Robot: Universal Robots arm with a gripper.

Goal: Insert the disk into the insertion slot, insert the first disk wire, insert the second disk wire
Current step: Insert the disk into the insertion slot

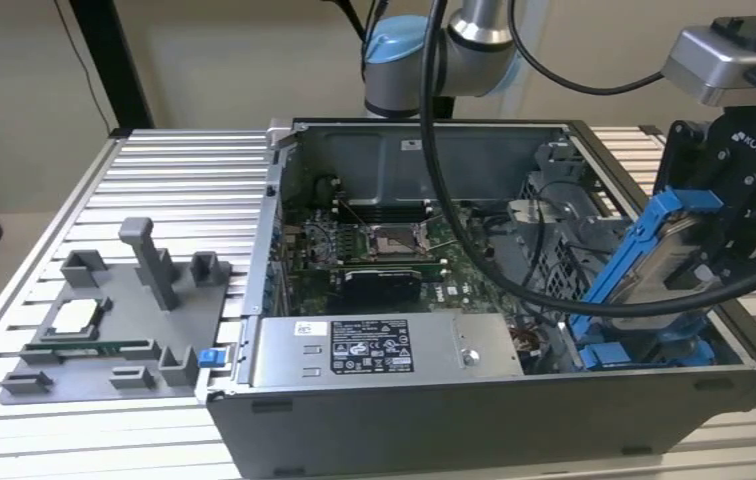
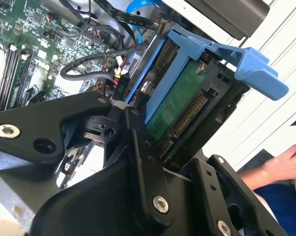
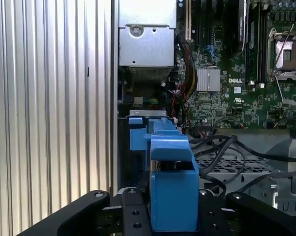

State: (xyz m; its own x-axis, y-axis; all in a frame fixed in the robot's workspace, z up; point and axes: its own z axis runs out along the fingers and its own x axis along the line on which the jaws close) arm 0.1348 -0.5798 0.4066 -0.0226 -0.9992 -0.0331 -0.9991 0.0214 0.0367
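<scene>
We've got the claw clamped tight around the disk, holding it tilted over the blue slot in the case.

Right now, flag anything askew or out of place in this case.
The disk leans steeply, held by the gripper over the slot at the exterior view's right, not seated. A person's hand shows in the second wrist view. Nothing looks damaged.
</scene>
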